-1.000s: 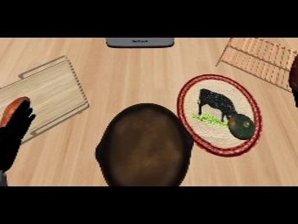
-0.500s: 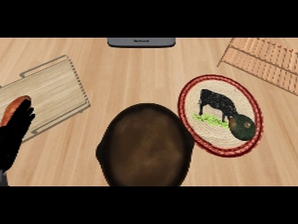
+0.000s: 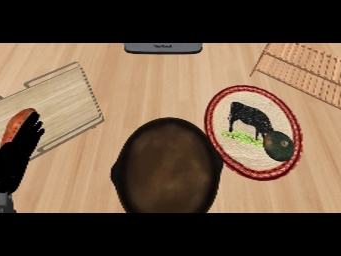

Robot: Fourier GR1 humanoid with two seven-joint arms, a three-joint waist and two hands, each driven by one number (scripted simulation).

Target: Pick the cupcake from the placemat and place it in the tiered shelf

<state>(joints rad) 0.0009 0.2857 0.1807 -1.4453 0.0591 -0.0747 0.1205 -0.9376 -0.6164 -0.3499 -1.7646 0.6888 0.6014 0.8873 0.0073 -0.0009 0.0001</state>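
Head view, looking steeply down on a wooden counter (image 3: 151, 85). Left hand (image 3: 10, 162) at lower left edge, fingers straight and raised, unclenched, holding nothing; resting. Right hand out of frame. Directly above left hand's fingertips, an orange-red sausage-like item (image 3: 16, 125), partly covered by the fingers, lying on a light wooden tray with handles (image 3: 55, 102); exact identity of the item not determinable. To the right of left hand, well apart, a large dark brown round pan or skillet (image 3: 169, 172), reaching to the lower limit of the scene. Further right, touching or just overlapping the pan's right rim, an oval woven placemat (image 3: 236, 100) with red border and a black cow motif. On the placemat's lower right portion, far from left hand, a dark green rounded object (image 3: 279, 146) with a lighter speck on top: sole item on the mat, looking like a squash-like vegetable, not the cupcake. Up and to the far right, a slatted wooden tiered shelf (image 3: 317, 75), cut by the right edge, apart from the placemat. At top centre, a grey flat-edged appliance part (image 3: 163, 48), only partly visible.
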